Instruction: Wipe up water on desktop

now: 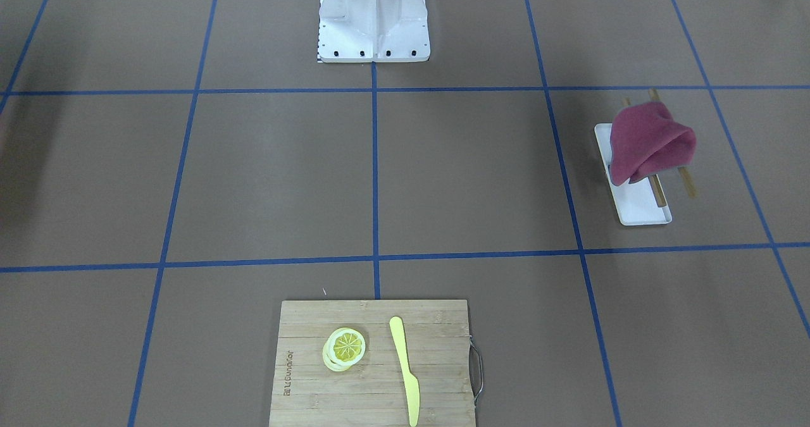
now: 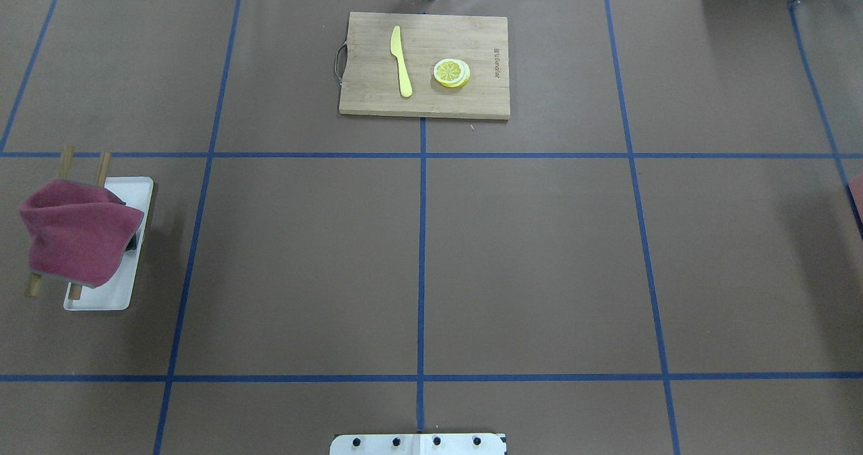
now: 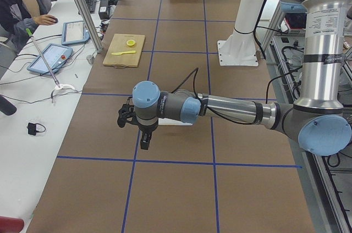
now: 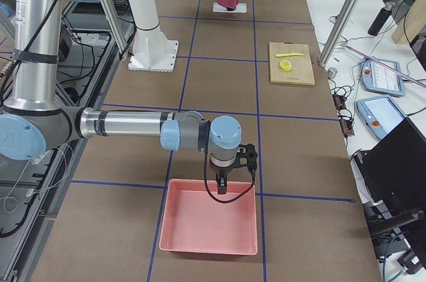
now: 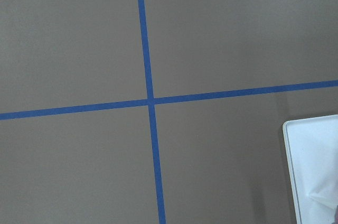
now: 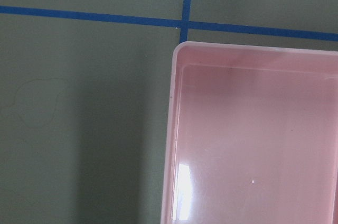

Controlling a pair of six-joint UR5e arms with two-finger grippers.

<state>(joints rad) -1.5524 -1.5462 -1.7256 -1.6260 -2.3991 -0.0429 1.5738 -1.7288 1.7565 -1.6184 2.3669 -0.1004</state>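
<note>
The surface carries one bamboo cutting board, one yellow knife, one white tray, one red cloth, two wooden sticks and one pink bin. The lemon slices form one stack; their number cannot be told.

Brown matte desktop w/ grid of blue tape. Dark-red cloth, white tray. Pale bamboo board, yellow knife, yellow lemon slices. Pink bin. Left arm & right arm: silver w/ light-blue joints; pedestal white.
</note>
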